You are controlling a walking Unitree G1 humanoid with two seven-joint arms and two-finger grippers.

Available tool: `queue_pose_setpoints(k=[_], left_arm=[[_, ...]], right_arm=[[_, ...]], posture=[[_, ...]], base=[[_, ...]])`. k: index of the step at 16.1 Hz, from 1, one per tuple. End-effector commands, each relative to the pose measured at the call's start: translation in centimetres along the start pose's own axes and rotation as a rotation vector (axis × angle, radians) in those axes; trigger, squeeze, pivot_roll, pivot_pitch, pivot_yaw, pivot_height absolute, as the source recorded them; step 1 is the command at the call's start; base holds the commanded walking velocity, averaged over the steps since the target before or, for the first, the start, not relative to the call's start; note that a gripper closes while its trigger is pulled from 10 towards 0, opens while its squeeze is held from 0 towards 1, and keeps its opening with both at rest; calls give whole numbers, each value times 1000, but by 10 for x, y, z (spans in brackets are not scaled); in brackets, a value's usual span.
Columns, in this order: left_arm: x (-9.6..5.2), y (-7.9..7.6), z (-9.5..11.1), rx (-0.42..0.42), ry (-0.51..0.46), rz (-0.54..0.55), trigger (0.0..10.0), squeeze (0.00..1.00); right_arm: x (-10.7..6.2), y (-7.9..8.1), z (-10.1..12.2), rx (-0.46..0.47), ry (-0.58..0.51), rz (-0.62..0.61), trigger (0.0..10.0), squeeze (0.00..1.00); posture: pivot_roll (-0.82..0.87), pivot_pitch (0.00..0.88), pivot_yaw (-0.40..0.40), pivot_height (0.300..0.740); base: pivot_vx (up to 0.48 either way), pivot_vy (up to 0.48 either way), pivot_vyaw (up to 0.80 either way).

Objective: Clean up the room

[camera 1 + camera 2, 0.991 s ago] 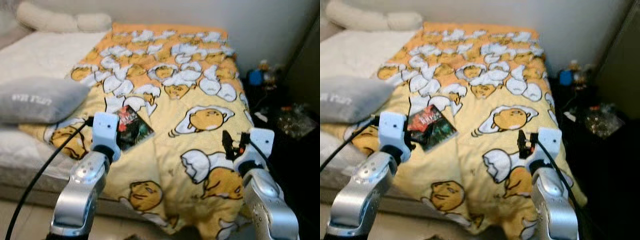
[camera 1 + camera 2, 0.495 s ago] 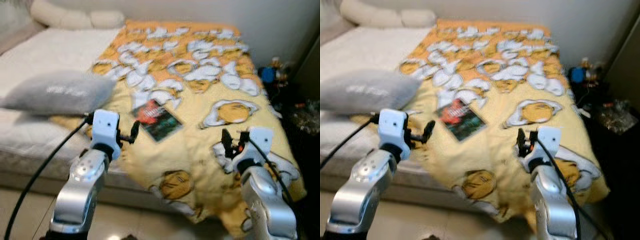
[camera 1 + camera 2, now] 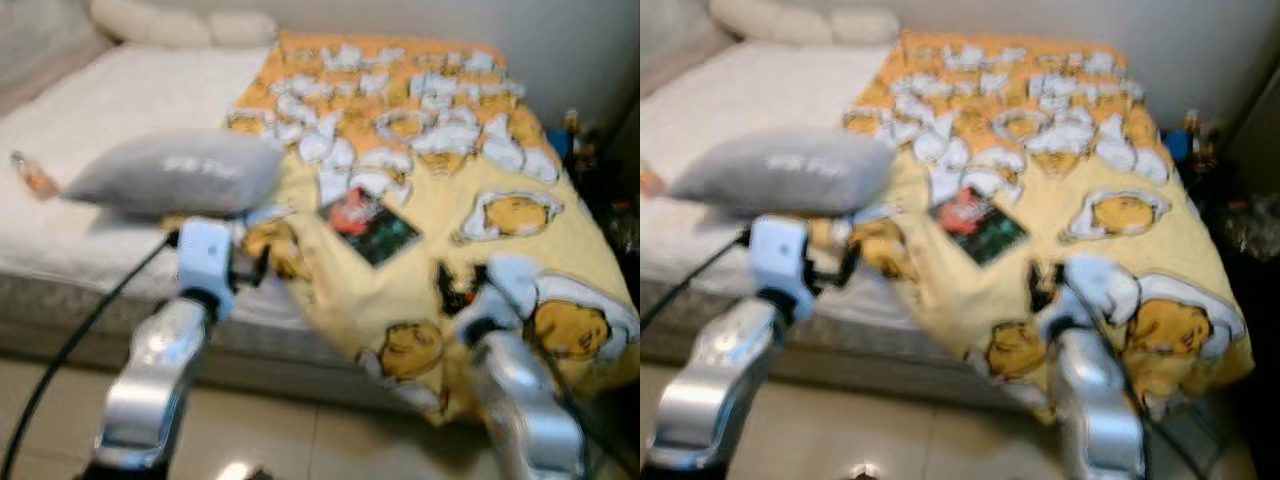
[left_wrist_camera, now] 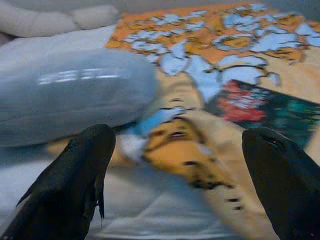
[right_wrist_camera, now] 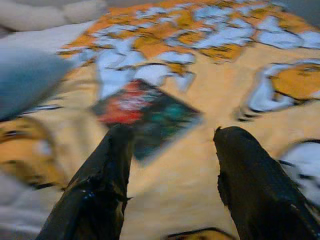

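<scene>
Everything slid right since the robot turned, and with both the left gripper (image 4: 175, 170) and right gripper (image 5: 172, 170) wide open and empty, the book (image 3: 368, 226) ahead of them on the blanket (image 3: 500, 180) isn't picked up yet.

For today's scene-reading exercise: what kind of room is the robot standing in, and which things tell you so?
Most likely a bedroom. A bed with a white mattress carries a yellow cartoon-print blanket, a grey pillow, and cream pillows by the wall. A book lies on the blanket.
</scene>
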State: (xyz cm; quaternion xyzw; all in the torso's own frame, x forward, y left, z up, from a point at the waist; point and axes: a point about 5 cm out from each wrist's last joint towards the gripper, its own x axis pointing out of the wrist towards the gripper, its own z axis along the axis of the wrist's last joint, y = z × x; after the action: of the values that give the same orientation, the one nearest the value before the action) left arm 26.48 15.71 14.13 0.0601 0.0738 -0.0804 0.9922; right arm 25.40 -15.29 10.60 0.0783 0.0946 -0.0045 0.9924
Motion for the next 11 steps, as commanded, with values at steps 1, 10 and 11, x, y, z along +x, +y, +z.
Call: queue_pose_setpoints(k=[1,10,11], left_arm=[[1,-4,1,-3,-5,-9,10000,902],[0,-5,-1,-4,1,-10,10000,906],[0,-4,-2,-4,2,-8,10000,906]], right_arm=[[0,-7,4,1,-17,-18,10000,0],[0,-4,3,11,-16,-1,10000,35],[0,-4,3,10,-16,2,10000,27]], posture=[[37,0,29,740],[43,0,26,740],[45,0,24,740]], base=[[0,368,0],[0,377,-322],[0,379,0]])
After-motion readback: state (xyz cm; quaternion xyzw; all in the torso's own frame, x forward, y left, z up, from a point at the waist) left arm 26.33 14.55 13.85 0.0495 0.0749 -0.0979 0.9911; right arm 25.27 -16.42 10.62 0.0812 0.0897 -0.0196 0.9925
